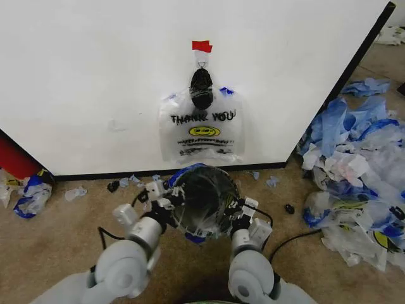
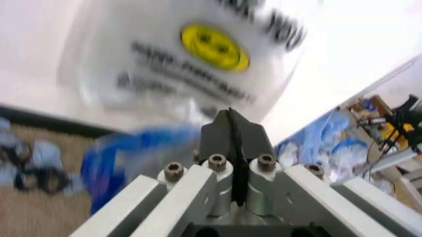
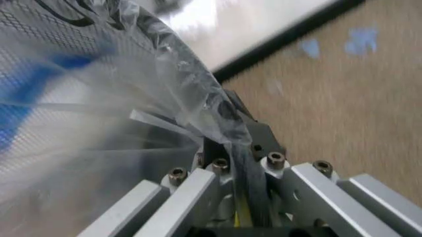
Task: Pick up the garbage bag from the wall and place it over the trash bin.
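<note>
The garbage bag (image 1: pixel 199 132), see-through with black "THANK YOU" lettering and a yellow smiley, hangs flat on the white wall (image 1: pixel 95 76) below a piece of red tape (image 1: pixel 202 45). A dark bunched knot (image 1: pixel 201 88) sits at its top. It also shows as the garbage bag (image 2: pixel 197 54) ahead of my left gripper. The black mesh trash bin (image 1: pixel 204 199) stands on the floor just below it, with clear and blue plastic over it. My left gripper (image 1: pixel 163 196) (image 2: pixel 231 129) is shut at the bin's left rim. My right gripper (image 1: pixel 240 212) (image 3: pixel 231 131) is shut on clear plastic film (image 3: pixel 191 94) at the right rim.
A big pile of blue-and-white plastic bags (image 1: pixel 354 164) covers the floor on the right. Scraps (image 1: pixel 31 193) and a red object (image 1: pixel 16 158) lie at the left by the wall's black base strip. A black cable (image 1: pixel 297 237) runs across the carpet near my right arm.
</note>
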Robot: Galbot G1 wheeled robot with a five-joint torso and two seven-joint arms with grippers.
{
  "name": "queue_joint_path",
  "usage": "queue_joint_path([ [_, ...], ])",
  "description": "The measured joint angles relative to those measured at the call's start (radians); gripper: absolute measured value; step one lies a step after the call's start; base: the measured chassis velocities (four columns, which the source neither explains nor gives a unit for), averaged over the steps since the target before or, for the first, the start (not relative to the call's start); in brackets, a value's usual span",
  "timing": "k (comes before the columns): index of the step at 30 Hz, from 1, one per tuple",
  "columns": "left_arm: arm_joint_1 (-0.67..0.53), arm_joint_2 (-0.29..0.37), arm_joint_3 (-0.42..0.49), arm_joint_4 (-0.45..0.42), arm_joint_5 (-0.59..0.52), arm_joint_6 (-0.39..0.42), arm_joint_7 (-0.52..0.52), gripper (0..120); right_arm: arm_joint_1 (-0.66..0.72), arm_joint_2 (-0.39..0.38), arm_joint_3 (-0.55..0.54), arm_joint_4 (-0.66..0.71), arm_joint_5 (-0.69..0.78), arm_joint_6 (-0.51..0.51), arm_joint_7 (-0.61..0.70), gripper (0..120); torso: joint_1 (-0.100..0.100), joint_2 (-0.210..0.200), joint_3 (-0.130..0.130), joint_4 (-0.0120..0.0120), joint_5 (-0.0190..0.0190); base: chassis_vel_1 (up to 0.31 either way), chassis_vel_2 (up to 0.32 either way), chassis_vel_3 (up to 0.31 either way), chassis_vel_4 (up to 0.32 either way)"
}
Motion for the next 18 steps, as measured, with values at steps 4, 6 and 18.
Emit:
queue_joint_path([
  [4,0.0,0.039,-0.065,-0.023,-0.023,-0.005,-0.009,0,0.007,-0.041,-0.003,0.04,0.134,-0.059,0.036,0,0.0,0.0,0.0,-0.0001,0.0003,0.0,0.0,0.0,0.0],
  [6,0.0,0.045,-0.073,-0.027,-0.025,-0.006,-0.013,0,0.008,-0.055,-0.004,0.05,0.165,-0.07,0.043,0,0.0,0.0,0.0,0.0,0.0003,0.0,0.0,0.0,0.0],
  [18,0.004,0.025,-0.058,-0.01,-0.017,0.002,-0.023,0,0.007,-0.138,0.071,0.1,0.358,-0.121,0.084,0,0.0,0.0,0.0,-0.0001,0.0001,0.0,0.0,0.0,0.0],
])
